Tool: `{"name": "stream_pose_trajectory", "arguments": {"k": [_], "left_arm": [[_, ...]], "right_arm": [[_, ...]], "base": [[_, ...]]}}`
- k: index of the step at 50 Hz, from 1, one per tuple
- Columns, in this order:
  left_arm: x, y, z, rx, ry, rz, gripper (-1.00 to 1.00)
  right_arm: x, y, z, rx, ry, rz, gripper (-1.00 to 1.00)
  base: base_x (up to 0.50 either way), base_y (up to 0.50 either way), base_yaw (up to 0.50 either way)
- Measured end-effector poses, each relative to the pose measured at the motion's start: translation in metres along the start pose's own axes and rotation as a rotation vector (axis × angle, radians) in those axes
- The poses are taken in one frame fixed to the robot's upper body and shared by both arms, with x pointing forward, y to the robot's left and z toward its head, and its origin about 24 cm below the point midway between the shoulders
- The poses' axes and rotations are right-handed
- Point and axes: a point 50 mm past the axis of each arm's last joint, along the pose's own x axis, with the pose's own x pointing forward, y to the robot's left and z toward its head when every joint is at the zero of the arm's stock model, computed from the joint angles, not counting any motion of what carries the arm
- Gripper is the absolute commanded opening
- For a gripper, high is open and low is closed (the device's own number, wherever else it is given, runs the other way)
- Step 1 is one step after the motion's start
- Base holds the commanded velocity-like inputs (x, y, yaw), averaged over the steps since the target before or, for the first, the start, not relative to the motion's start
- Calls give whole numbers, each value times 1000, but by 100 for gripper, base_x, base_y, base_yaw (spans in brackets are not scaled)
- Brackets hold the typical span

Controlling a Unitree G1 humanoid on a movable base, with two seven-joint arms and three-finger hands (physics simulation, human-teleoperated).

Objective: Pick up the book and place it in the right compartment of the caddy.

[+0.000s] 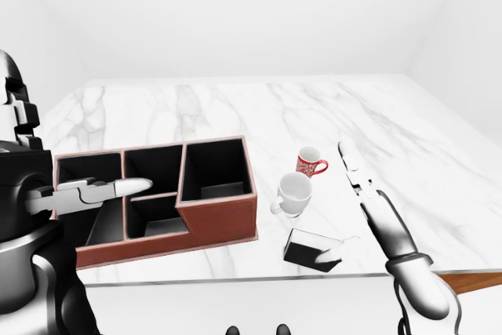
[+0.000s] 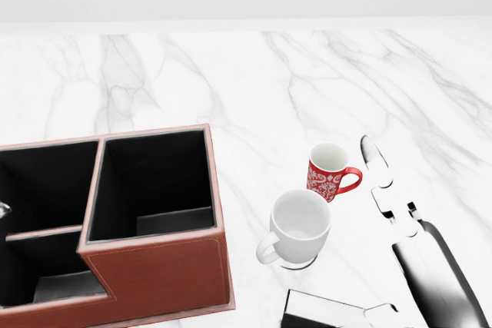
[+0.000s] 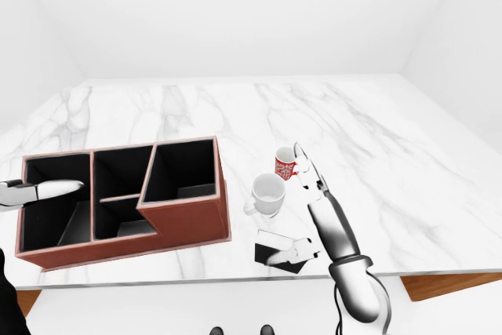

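Observation:
The book (image 1: 306, 249) is dark and lies flat near the table's bottom edge, below the mugs. The caddy (image 1: 216, 221) is red-brown with black compartments and stands left of the book. Its right compartment (image 1: 213, 169) is the largest and holds nothing that I can see. My right hand (image 1: 349, 209) is open to the right of the book. Its long fingers (image 1: 354, 174) point toward the top of the view and its thumb lies over the book's right end. My left hand (image 1: 118, 187) is open and empty, its thumb stretched over the caddy's left compartments.
A white mug (image 1: 294, 192) stands just above the book, between it and the caddy's right wall. A red patterned mug (image 1: 309, 162) stands behind it. The white marble table (image 1: 235, 107) stretches toward the top of the view. A wooden edge (image 1: 471, 278) shows at the bottom right.

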Motion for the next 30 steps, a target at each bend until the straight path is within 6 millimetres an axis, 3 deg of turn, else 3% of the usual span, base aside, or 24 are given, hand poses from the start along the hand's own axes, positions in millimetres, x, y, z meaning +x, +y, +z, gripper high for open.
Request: {"name": "stream_pose_trajectory", "arguments": {"k": [30], "left_arm": [[0,0,-2,-3,9,-2,100]], "right_arm": [[-14,29,-31,21,178,99,100]], "base": [[0,0,0]]}}
